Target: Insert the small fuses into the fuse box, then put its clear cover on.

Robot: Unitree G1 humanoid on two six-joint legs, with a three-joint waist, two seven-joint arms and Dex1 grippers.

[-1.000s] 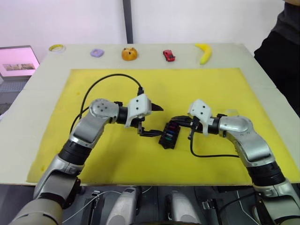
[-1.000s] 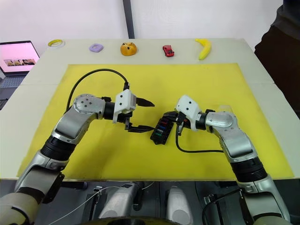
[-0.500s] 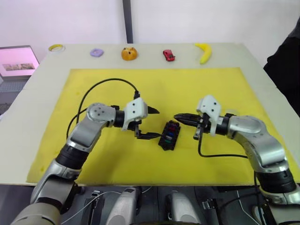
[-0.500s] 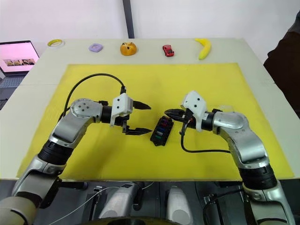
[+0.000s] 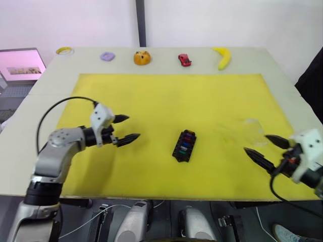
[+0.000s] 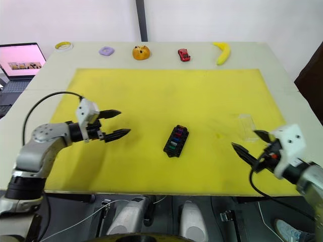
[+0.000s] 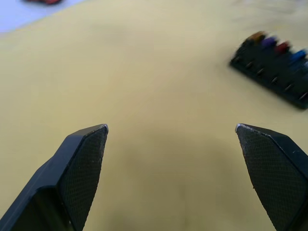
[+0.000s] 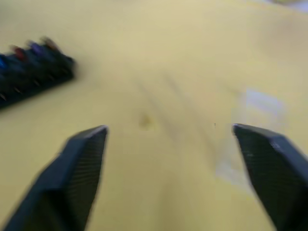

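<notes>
In the left eye view the fuse box [image 5: 184,146] lies mid-mat, fuses [image 5: 185,144] seated in its slots. The cover [image 5: 251,128] lies flat on the yellow mat [image 5: 166,96] well to the box's right. It is probably light, stiff and slick; a pinch across its long edges looks safest.

In the right eye view the left gripper [image 6: 115,124] hangs open, well left of the box, forearm low over the mat. The right gripper [image 6: 250,143] is spread open beside the cover, at the near right of the tabletop [image 6: 282,75].

In the left wrist view, both fingers [image 7: 82,163] stand wide apart with the box ahead.

In the right wrist view, the cover [image 8: 250,139] lies just before one finger [image 8: 269,168].
</notes>
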